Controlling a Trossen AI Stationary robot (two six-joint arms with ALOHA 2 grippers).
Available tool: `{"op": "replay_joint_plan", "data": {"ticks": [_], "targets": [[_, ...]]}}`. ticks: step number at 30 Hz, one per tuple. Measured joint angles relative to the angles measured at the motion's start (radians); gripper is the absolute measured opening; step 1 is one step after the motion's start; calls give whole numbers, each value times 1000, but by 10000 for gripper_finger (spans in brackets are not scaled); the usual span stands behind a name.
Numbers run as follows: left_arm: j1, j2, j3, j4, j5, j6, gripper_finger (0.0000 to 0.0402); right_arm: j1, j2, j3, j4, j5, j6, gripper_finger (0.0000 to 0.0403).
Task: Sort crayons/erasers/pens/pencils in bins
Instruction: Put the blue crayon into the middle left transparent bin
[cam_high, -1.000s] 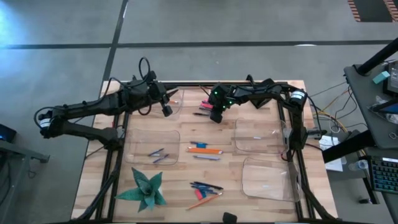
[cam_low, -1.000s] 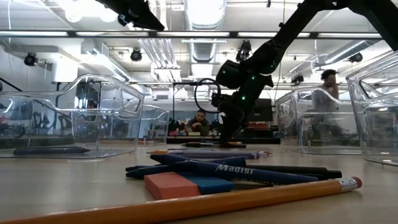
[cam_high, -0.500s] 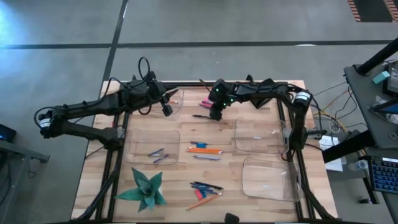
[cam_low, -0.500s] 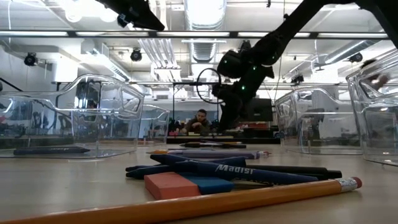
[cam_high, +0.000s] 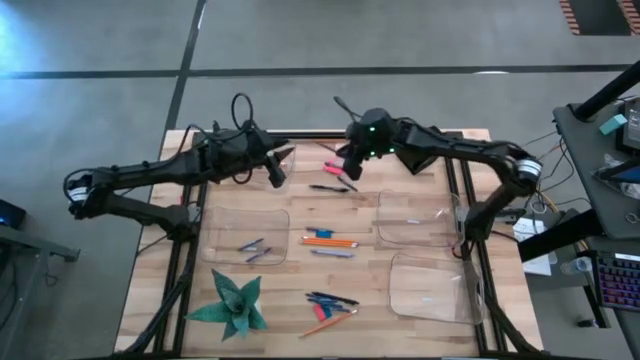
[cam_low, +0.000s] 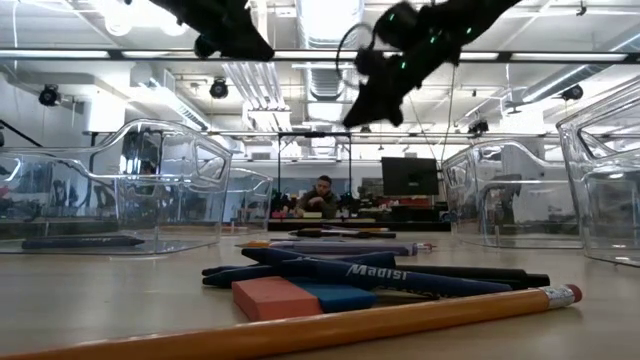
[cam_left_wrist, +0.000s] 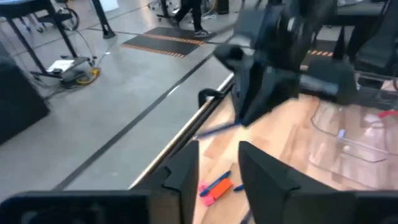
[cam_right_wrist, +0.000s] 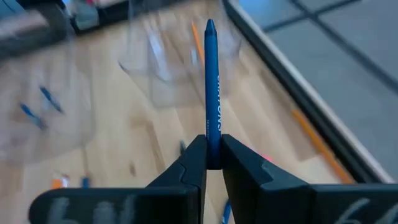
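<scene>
My right gripper (cam_right_wrist: 213, 149) is shut on a blue crayon (cam_right_wrist: 211, 81) and hangs high over the table's far middle (cam_high: 348, 170). My left gripper (cam_left_wrist: 217, 168) is open with nothing between its fingers, above the far-left bin (cam_high: 282, 165), where an orange pencil (cam_right_wrist: 196, 37) lies. Below on the wood lie a pink eraser (cam_high: 330, 165), a dark pen (cam_high: 328, 187), orange pencils (cam_high: 330, 240) and a mixed heap (cam_high: 330, 300). Grey-blue crayons (cam_high: 255, 247) lie in the left bin (cam_high: 247, 215). My right gripper pinches the blue crayon by one end (cam_right_wrist: 213, 142) between its two fingers. The rest of the crayon runs straight on past the fingertips, in line with them, pointed tip foremost. The fingers slant downward. The crayon is lifted clear of the table.
Two more clear bins stand at the right (cam_high: 415, 215) and near right (cam_high: 430, 285). A green leafy plant stands at the near left. A black frame rail (cam_high: 400, 138) runs along the table's far edge, and another along each side.
My right gripper has risen steeply from the table's far middle, carrying the blue crayon clear of the wood, and has tipped nearer to level as the arm lifted.
</scene>
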Motion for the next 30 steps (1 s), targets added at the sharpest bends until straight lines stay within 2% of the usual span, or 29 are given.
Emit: {"op": "replay_joint_plan", "data": {"ticks": [6,10,18,22,30], "targets": [[0,31,0,91,4,-30,164,26,-114,0,53,5,0,38],[0,43,0,242,16,-141,175,62,-160,0,164,5,-1,38],[-6,43,-1,539,242,-208,176,153,-183,0,400,-2,-48,38],[-15,36,-2,555,261,-208,176,178,-184,0,447,17,-83,38],[-19,25,-4,510,266,-207,176,169,-181,0,339,36,-84,38]]}}
